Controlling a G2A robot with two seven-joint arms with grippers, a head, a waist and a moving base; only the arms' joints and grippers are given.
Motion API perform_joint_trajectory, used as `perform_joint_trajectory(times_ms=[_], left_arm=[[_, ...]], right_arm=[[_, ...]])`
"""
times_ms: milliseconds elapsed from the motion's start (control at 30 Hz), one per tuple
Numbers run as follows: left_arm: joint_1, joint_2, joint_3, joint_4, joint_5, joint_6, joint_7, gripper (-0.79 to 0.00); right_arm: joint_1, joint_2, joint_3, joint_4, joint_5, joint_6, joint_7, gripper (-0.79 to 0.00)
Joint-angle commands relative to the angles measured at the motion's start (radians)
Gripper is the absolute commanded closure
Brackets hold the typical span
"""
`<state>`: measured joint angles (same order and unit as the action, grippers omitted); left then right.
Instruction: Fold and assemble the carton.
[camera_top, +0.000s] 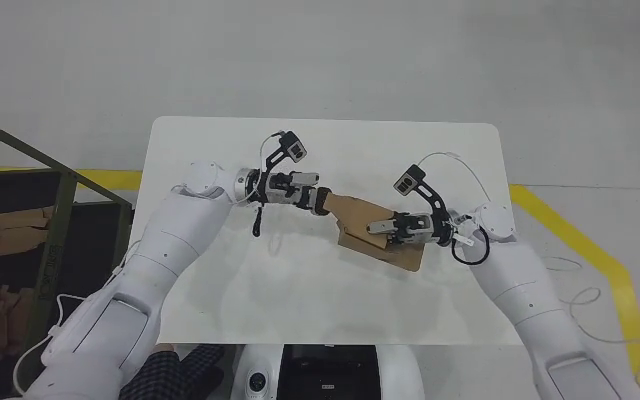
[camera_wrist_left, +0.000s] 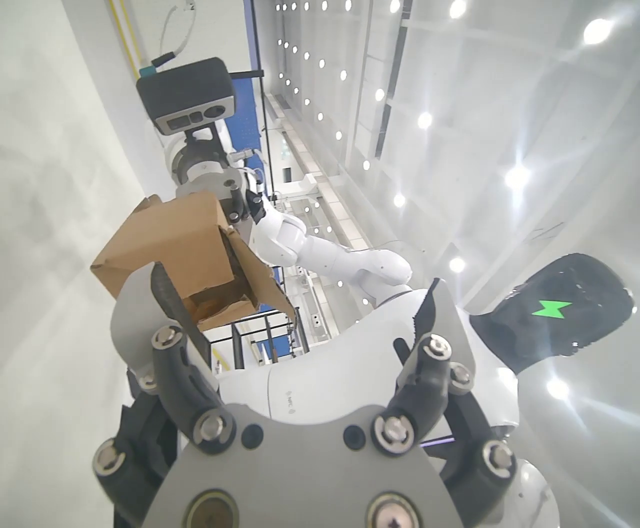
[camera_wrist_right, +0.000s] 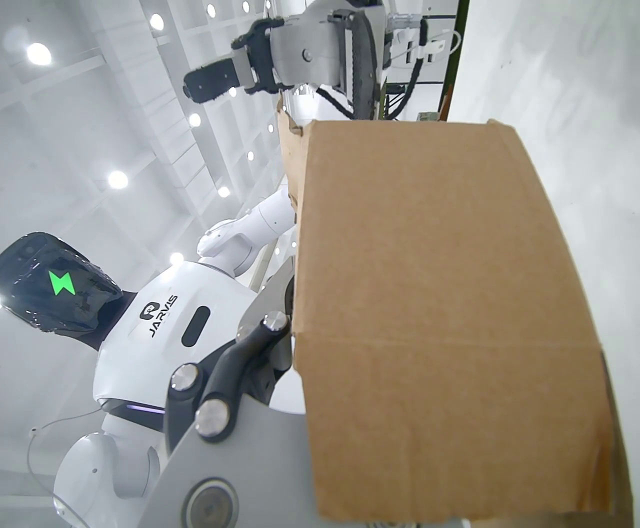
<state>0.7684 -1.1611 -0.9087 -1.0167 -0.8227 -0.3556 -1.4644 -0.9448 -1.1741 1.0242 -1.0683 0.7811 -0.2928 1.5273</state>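
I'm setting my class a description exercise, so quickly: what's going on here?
A two-armed robot is handling a brown carton over a white table. The left gripper is open, with one finger against the carton's open end, where a flap sticks out loose. The right gripper is at the opposite end, and the cardboard hides its grip. The carton is partly formed and not yet closed.
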Motion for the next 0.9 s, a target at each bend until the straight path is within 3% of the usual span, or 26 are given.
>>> perform_joint_trajectory(times_ms=[0, 400, 867], left_arm=[[0.002, 0.002, 0.002, -0.014, 0.039, 0.003, -0.003, -0.785], [-0.016, 0.004, 0.026, -0.052, 0.226, 0.032, 0.011, -0.785], [-0.028, -0.007, 0.048, -0.048, 0.277, 0.065, 0.037, -0.785]], right_arm=[[0.003, 0.001, 0.003, 0.007, -0.004, -0.001, -0.001, 0.0], [0.016, 0.002, 0.008, 0.018, -0.029, 0.007, 0.007, 0.0], [0.016, 0.01, 0.014, -0.032, -0.027, 0.009, 0.009, 0.0]])
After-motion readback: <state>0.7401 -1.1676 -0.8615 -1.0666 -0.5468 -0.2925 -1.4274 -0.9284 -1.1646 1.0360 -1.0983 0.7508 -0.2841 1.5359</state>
